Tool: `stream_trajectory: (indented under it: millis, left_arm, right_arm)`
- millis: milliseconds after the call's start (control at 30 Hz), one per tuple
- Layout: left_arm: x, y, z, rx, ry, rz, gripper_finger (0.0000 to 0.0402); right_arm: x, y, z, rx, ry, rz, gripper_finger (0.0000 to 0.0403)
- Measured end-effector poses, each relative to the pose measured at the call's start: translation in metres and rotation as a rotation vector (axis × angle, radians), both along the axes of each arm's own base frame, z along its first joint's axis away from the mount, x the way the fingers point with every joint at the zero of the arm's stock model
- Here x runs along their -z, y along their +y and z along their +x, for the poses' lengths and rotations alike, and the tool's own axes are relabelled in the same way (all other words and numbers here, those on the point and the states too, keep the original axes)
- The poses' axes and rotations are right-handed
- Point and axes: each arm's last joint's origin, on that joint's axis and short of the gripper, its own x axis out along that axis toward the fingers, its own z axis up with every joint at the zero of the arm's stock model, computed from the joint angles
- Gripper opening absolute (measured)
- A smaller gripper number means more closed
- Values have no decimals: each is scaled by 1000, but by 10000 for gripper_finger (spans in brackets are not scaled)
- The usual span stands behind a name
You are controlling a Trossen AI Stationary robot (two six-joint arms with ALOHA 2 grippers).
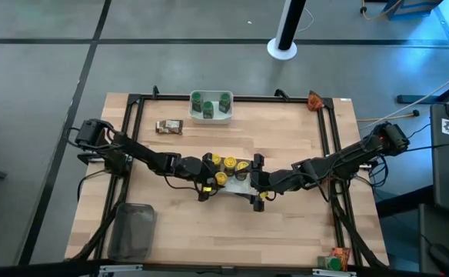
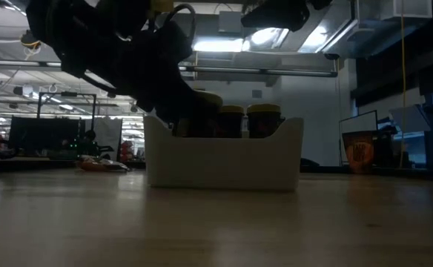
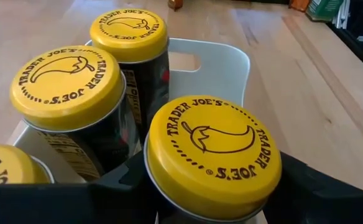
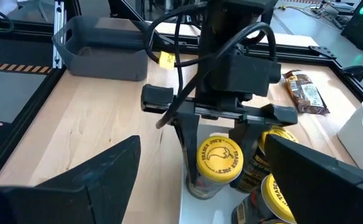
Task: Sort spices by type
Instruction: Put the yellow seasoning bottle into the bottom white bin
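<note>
Yellow-capped jar (image 3: pixel 214 154) between left gripper's (image 3: pixel 212 186) fingers, three more jars alongside.

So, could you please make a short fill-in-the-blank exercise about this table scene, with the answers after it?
1. The jar between the left gripper fingers has a ___ cap.
2. The white bowl at the table's far edge holds jars with ___ caps.
3. The brown packet lies on the ___, outside both bowls.

Answers: yellow; green; table
</note>
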Motion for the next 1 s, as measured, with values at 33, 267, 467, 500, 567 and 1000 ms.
stream_trajectory:
  millis: [33,267,467,500,567,1000]
  left_arm:
    - [0,0,0,-3,1,-7,208]
    - [2,0,-1,-23,25,-40,221]
    - [1,1,-1,-22,21,-41,223]
    - [0,1,-2,-23,24,-41,223]
    - [-3,1,-3,-21,21,-37,223]
    - [-26,2,-9,12,-45,18,223]
  right_arm:
    - [0,0,0,0,-1,1,340]
    - [0,0,0,0,-2,1,340]
    - [0,0,0,0,-2,1,340]
    - [0,0,0,0,-2,1,340]
    - [0,0,0,0,-2,1,340]
    - [0,0,0,1,-3,5,340]
